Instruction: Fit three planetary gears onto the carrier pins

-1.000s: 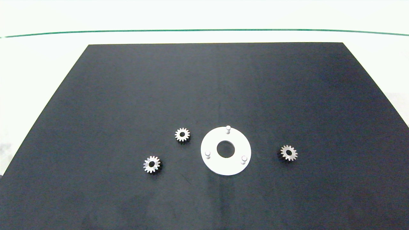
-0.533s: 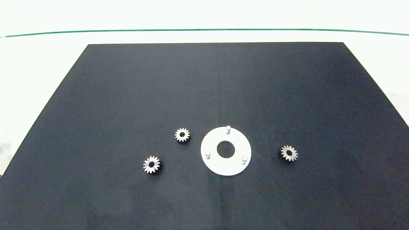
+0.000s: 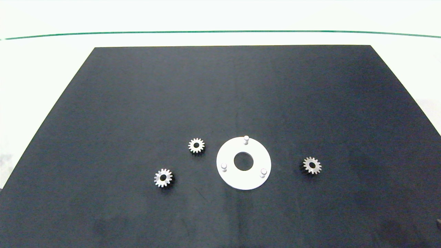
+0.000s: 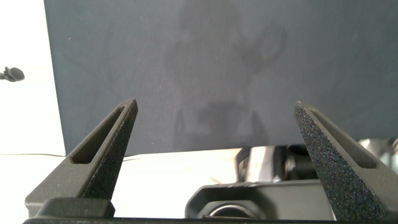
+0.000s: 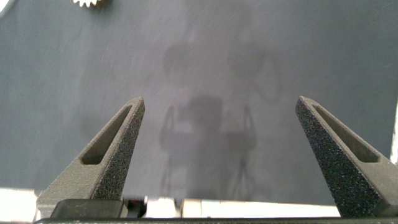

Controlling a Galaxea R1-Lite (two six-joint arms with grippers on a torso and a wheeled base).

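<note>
White disc [image 3: 243, 179] laid flat on black mat [image 3: 220, 96]; three carrier pins [image 3: 246, 138] left bare. Planetary gears [image 3: 196, 145] scattered on mat: two to left of disc, one to right. Left gripper [image 4: 214, 118] and right gripper [image 5: 217, 118] held over mat, fingers spread apart, nothing gripped.

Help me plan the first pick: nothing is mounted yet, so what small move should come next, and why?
Probably bring the right gripper, fingers open and empty, toward the gear right of the disc. All three carrier pins stand bare, every gear lies flat on the black mat, and a gear edge already shows in the right wrist view.
</note>
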